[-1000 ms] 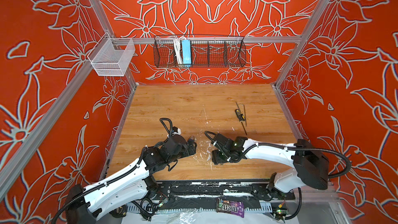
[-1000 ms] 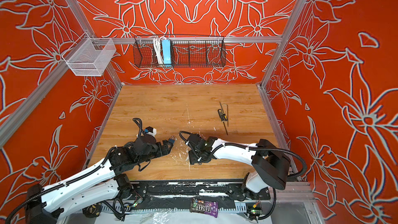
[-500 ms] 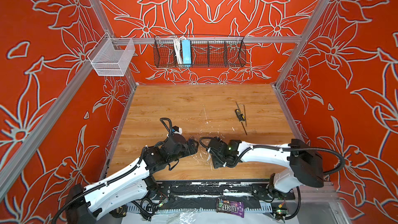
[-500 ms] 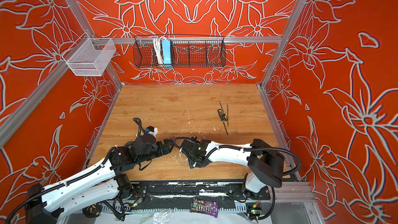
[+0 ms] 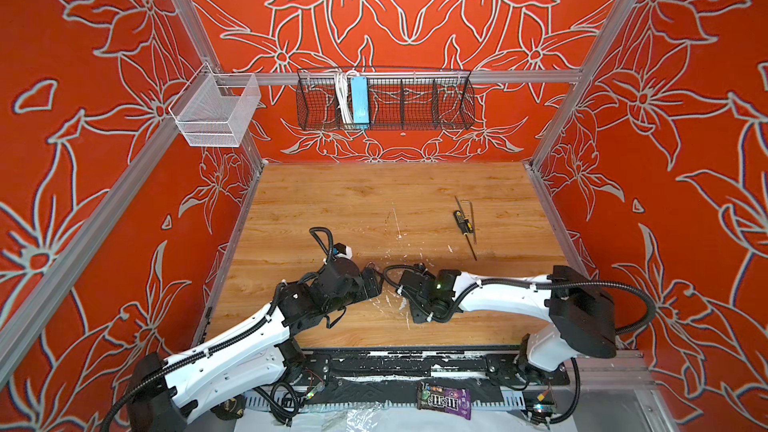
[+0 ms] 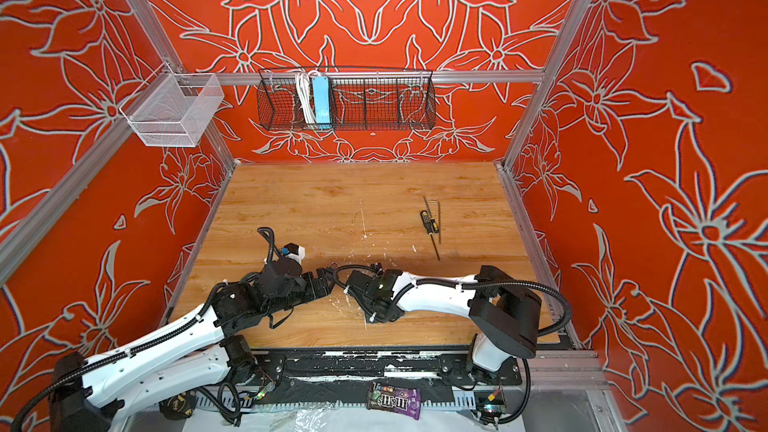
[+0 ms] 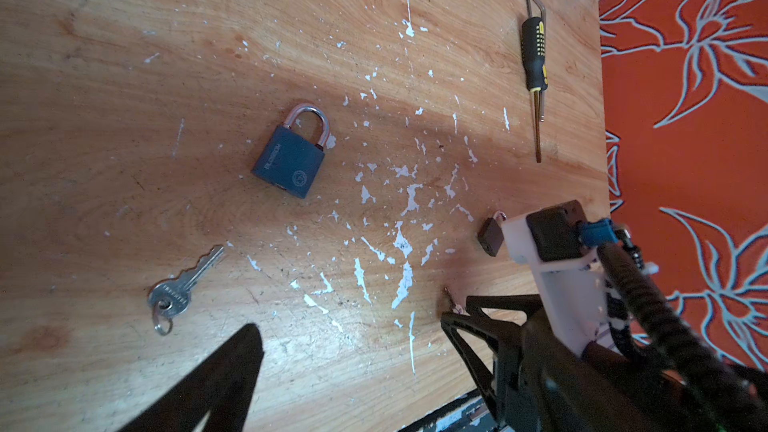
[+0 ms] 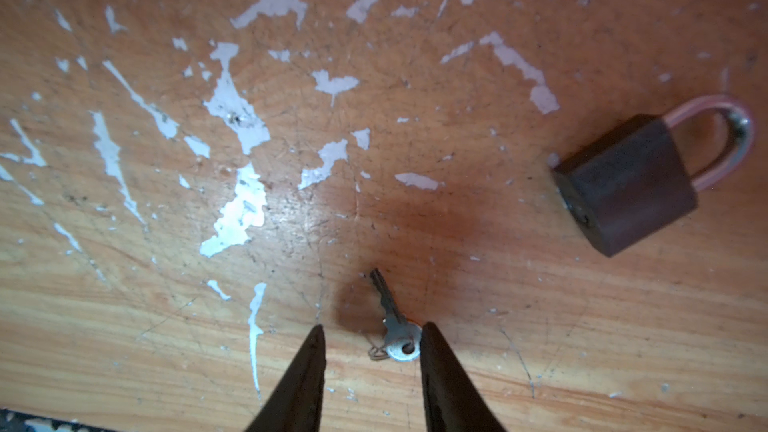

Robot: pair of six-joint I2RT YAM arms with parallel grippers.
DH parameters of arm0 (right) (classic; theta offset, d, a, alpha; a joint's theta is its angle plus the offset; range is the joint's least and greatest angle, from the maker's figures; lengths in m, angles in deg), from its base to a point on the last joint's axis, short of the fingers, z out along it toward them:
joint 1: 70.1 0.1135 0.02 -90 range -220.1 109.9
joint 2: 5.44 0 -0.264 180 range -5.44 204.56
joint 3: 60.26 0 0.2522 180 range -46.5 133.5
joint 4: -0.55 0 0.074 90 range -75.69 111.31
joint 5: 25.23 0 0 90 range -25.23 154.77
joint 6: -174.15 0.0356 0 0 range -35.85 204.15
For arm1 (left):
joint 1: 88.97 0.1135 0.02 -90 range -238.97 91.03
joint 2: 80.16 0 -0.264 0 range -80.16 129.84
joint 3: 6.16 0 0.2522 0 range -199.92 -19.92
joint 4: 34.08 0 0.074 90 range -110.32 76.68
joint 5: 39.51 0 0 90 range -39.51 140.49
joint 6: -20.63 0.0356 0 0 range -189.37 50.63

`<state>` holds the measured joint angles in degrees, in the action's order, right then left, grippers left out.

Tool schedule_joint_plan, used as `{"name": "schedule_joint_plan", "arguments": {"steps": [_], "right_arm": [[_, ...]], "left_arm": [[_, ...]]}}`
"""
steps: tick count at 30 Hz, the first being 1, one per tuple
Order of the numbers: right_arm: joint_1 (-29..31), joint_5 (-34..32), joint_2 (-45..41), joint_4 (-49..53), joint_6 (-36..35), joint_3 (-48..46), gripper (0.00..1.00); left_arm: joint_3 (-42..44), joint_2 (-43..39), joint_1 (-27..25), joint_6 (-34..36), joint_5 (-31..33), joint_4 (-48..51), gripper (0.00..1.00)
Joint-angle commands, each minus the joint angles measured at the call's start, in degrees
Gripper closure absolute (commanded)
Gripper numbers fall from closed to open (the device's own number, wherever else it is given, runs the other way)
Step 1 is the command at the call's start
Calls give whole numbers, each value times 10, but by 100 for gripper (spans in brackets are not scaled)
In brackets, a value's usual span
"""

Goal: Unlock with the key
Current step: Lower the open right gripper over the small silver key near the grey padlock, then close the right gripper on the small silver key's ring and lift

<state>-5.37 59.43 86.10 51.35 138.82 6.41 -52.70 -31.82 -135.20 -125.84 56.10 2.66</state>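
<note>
small key (image 8: 395, 326) flat on the wooden table (image 8: 124, 326), right gripper (image 8: 372, 326) spread around its head, one fingertip (image 8: 434, 355) touching, not pinching yet. with the fingers pointing twelve, i see the brown padlock (image 8: 627, 189) near at two o'clock. left gripper (image 7: 348, 324) spread wide, blue padlock (image 7: 291, 160) and a bigger key (image 7: 183, 284) ahead of it.

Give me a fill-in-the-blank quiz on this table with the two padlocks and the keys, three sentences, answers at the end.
1. The right gripper has its fingertips on either side of the small ___ lying on the table.
2. The larger key lies nearest the ___ padlock.
3. The screwdriver has a black and ___ handle.
Answers: key; blue; yellow.
</note>
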Motion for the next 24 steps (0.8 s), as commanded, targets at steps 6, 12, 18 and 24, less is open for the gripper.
{"name": "schedule_joint_plan", "arguments": {"steps": [6,12,18,24], "right_arm": [[3,-17,18,17,26,10,65],[3,-27,22,32,29,11,72],[3,-24,7,30,29,-1,79],[3,-15,-8,25,28,-12,82]], "left_arm": [[6,3,-5,-5,1,-8,3],[10,1,-5,-6,-2,-7,3],[16,-7,-5,-9,2,-7,3],[17,-6,-5,-11,3,-9,3]]}}
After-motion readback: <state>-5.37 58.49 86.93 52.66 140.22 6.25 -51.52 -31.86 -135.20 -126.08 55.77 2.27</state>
